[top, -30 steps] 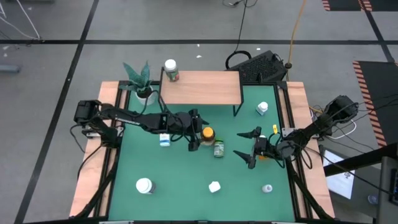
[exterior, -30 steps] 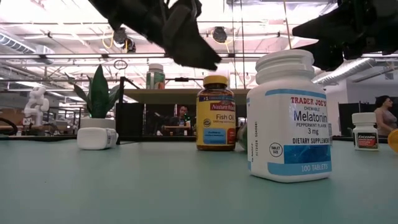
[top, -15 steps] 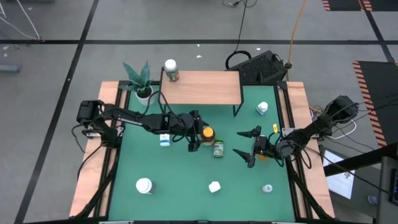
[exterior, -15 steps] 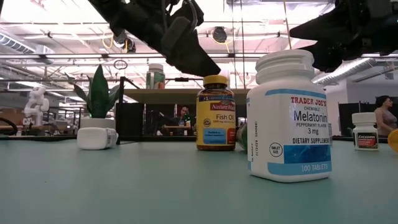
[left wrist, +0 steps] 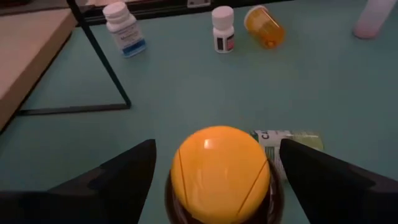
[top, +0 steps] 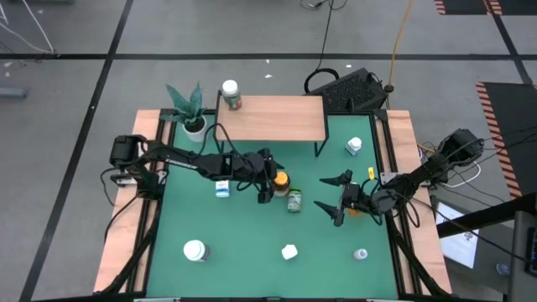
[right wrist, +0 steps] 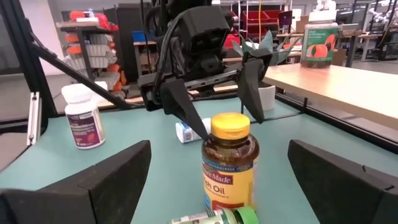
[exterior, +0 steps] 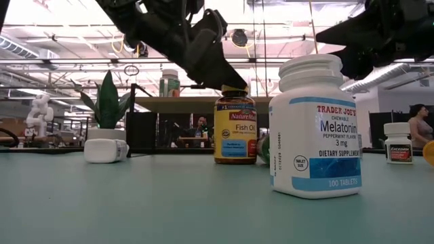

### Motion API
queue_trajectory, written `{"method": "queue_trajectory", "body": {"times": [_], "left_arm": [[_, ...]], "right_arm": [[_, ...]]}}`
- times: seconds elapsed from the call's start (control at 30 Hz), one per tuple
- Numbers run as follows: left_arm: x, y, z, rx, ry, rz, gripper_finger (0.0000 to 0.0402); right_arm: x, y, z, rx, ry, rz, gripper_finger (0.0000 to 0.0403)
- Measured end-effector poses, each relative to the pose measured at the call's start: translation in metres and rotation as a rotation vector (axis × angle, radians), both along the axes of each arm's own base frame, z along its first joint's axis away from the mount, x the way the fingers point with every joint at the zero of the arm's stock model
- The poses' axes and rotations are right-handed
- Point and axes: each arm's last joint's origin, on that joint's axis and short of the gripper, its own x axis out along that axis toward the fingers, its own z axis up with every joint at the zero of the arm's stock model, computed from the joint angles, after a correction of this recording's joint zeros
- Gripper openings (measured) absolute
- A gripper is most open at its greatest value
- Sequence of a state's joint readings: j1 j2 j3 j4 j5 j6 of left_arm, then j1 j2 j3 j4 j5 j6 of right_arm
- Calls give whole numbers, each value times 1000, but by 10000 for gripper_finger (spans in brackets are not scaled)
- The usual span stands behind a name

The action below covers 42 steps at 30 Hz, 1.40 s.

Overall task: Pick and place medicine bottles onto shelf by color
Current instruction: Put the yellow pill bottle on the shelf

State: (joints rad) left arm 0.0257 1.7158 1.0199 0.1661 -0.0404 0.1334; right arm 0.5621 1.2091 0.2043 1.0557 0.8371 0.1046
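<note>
Amber fish-oil bottle with a yellow cap (top: pixel 281 180) stands upright mid-table on the green mat, in front of the light-wood shelf (top: pixel 272 118). Left gripper (top: pixel 267 179) straddles its cap, fingers spread and not clamped. A green bottle (top: pixel 294 201) lies just beside it. Right gripper (top: pixel 334 200) waits nearby, also spread.

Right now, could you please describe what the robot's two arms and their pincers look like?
Both arms are dark, slender and jointed, with black cables running along them. The left pincer and right pincer each carry two black, tapering, wedge-shaped fingers. A small yellow tag is visible on the right arm.
</note>
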Motion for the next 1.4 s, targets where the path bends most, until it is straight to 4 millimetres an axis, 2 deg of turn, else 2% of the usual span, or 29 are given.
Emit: {"method": "queue_trajectory", "body": {"times": [0.3, 0.5, 0.6, 0.7, 0.9, 1.03, 1.17, 1.27, 1.4], "left_arm": [[2, 2, -4, -13, 5, -4, 225], [-3, 4, 1, -14, 26, 33, 223], [-20, 3, 21, 35, 63, 103, 235], [-45, 4, 51, 86, 64, 170, 232], [-105, 12, 122, 107, -120, 252, 223], [-143, 26, 154, 148, -236, 317, 227], [-164, 48, 166, 181, -280, 420, 228], [-169, 67, 162, 178, -239, 456, 229], [-165, 93, 147, 149, -154, 499, 229]], "right_arm": [[0, 0, -1, -2, 9, 0, 375], [0, 0, -1, -1, 11, 0, 375], [0, 0, -2, -2, 16, 0, 375], [0, 0, -2, 3, 19, 0, 375], [0, 0, -3, 19, 21, -1, 375], [0, 0, -3, 20, 20, -1, 375], [1, -2, -3, 21, 18, -10, 375], [2, -4, -3, 21, 18, -23, 375], [3, -6, -3, 22, 17, -35, 375]]}}
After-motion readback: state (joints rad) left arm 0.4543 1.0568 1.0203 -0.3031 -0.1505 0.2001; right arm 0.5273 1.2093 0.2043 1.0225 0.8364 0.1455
